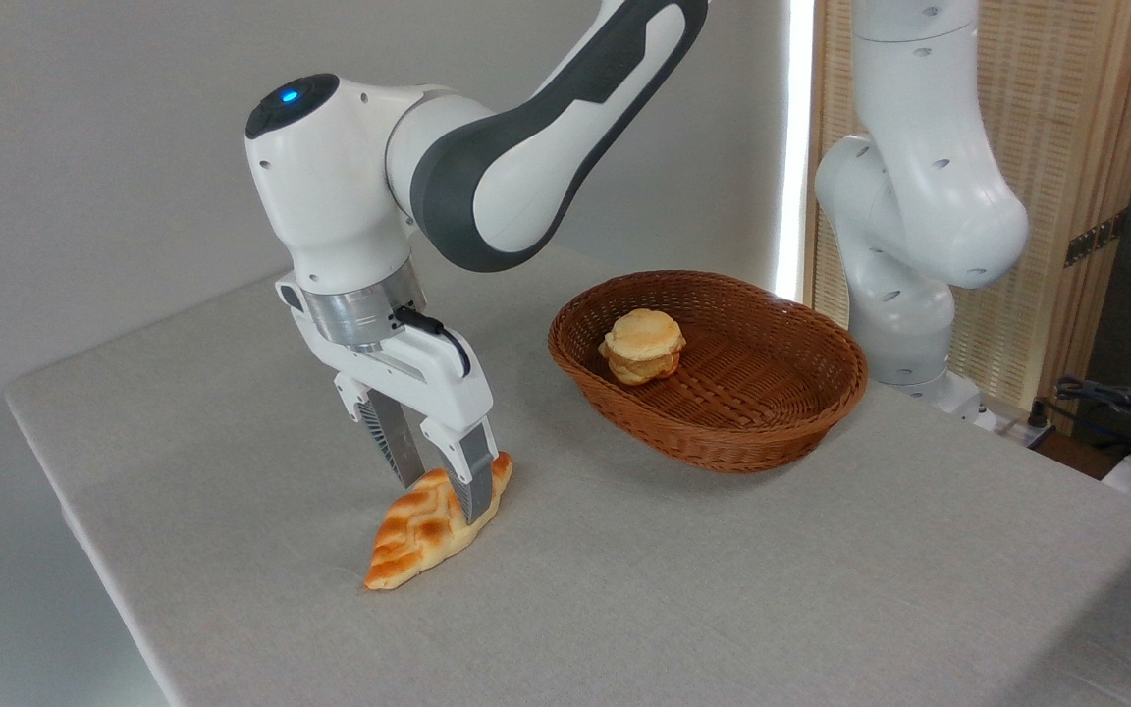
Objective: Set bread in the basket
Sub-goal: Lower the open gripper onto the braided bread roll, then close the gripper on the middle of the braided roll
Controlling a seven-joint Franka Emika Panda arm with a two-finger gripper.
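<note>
The tool (440, 496) is wide open at the bread (433, 530), one finger (473, 471) toward each long flank of the loaf, near its upper right end. The white and grey arm (526, 128) reaches in from the upper right, bends at a wrist joint with a blue light, and drops the tool almost straight down, tilted slightly right. The braided golden loaf lies on the grey bench (723, 589), braided crust up, its long axis running from lower left to upper right, one pointed end aimed at the near bench edge. The wicker basket (772, 432) sits well apart to the right, a small round bun (641, 345) inside it.
</note>
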